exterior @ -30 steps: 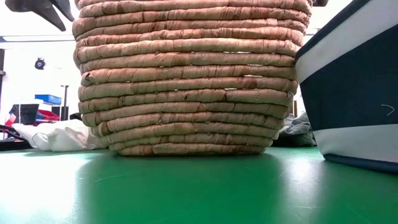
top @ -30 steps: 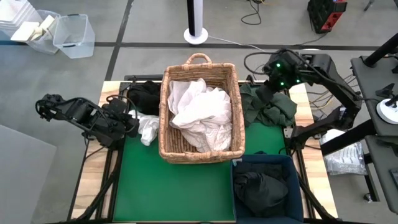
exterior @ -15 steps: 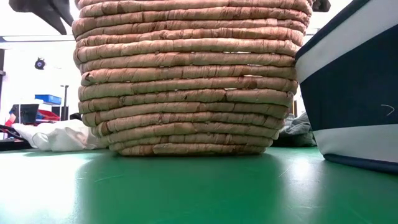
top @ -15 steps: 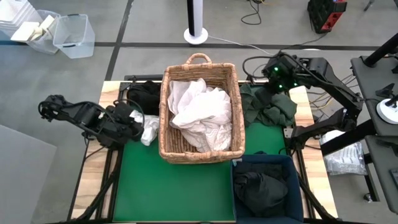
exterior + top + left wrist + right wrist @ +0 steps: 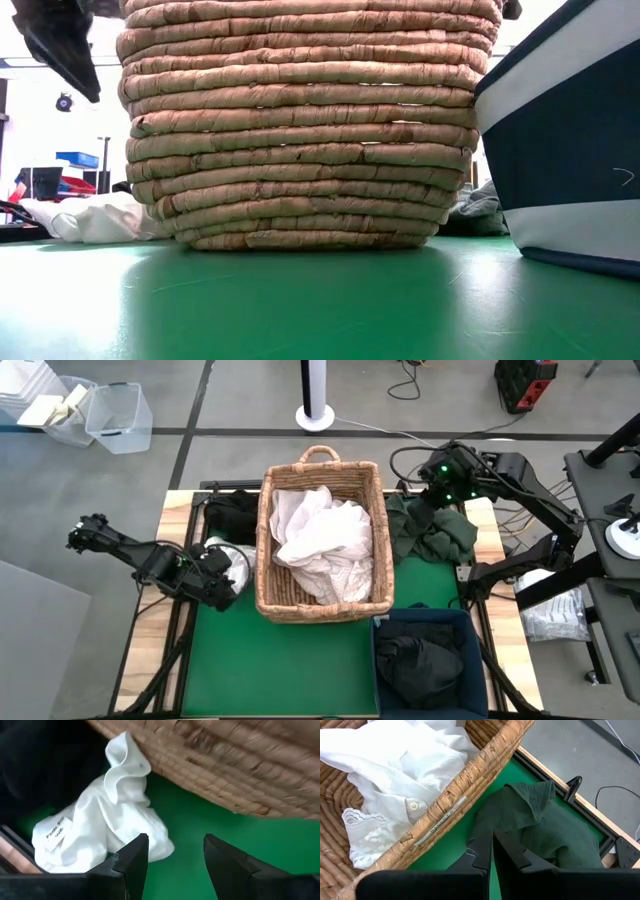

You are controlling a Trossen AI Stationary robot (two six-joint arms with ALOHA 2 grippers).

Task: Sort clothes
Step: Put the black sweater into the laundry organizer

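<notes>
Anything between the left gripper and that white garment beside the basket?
No. In the left wrist view the open left gripper faces the white garment over bare green mat.

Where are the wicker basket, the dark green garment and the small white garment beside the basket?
wicker basket (image 5: 266,540), high view, left rim.
dark green garment (image 5: 440,538), high view, folded middle.
small white garment (image 5: 100,827), left wrist view, its bunched centre.

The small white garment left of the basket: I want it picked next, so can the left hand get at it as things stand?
Probably yes. The left hand is open just above the white garment, which lies uncovered on the green mat beside the wicker basket, with nothing between them.
</notes>
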